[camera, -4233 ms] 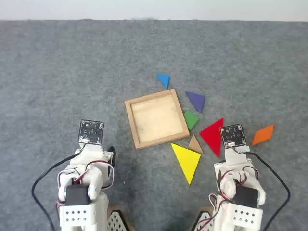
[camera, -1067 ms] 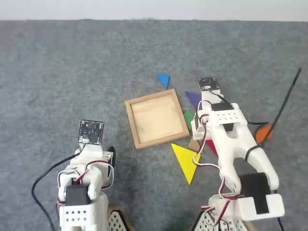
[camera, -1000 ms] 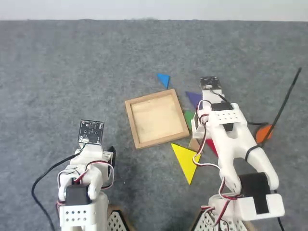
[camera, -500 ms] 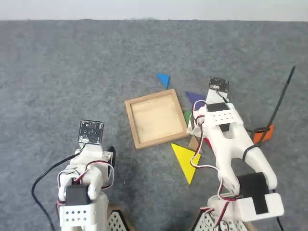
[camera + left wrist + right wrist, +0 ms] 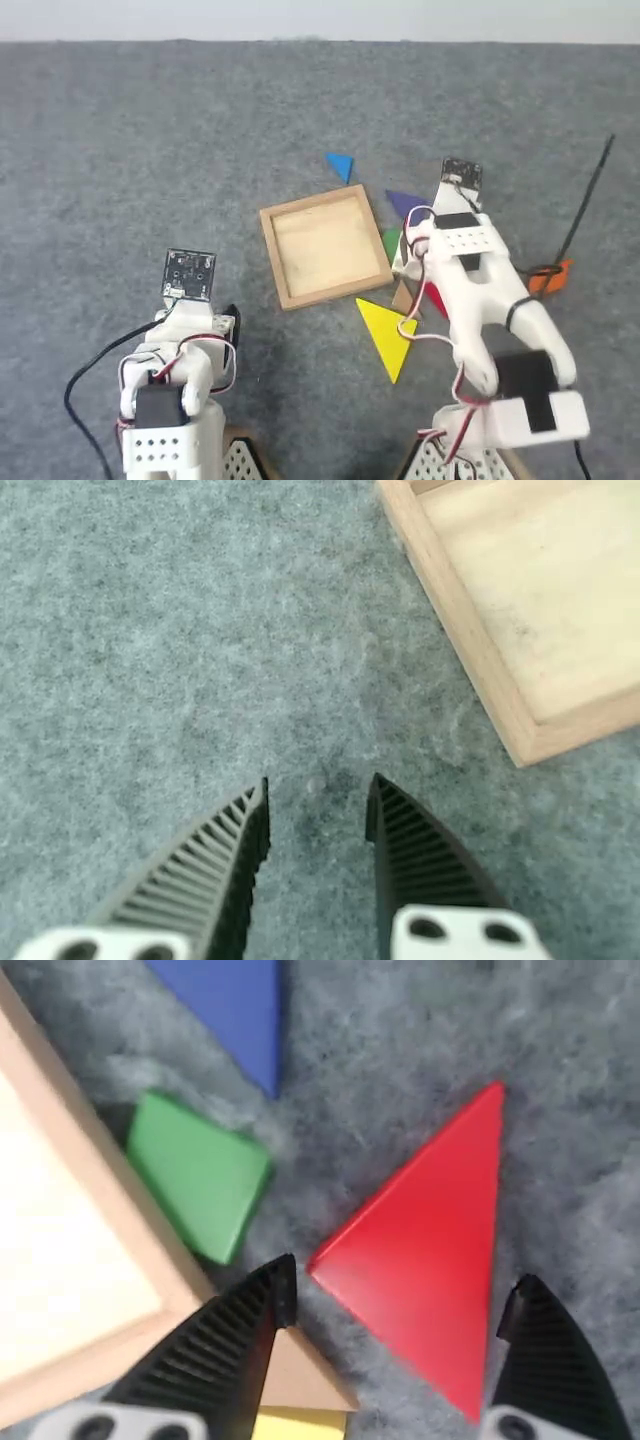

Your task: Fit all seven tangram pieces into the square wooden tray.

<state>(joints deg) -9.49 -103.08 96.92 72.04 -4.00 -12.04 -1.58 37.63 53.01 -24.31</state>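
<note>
The square wooden tray (image 5: 273, 250) lies mid-table with nothing in it. Around its right side lie a blue triangle (image 5: 340, 165), a purple triangle (image 5: 403, 202), a green square (image 5: 391, 243), a tan triangle (image 5: 404, 297), a yellow triangle (image 5: 388, 333) and an orange piece (image 5: 551, 277). The right arm (image 5: 465, 260) stretches over these and covers most of the red triangle (image 5: 420, 1260). My right gripper (image 5: 400, 1305) hangs open just above that red triangle, beside the green square (image 5: 200, 1175) and the tray's rim (image 5: 120, 1210). My left gripper (image 5: 318, 792) is open over bare carpet near a tray corner (image 5: 460, 610).
Grey carpet covers the whole table. The left arm (image 5: 185, 340) sits folded near the front left. A black cable (image 5: 585, 215) runs past the orange piece at the right. Wide free carpet lies behind and to the left of the tray.
The right arm has unfolded from its rest pose out over the pieces, and in the last second its wrist has drifted a little to the right. The left arm has kept still.
</note>
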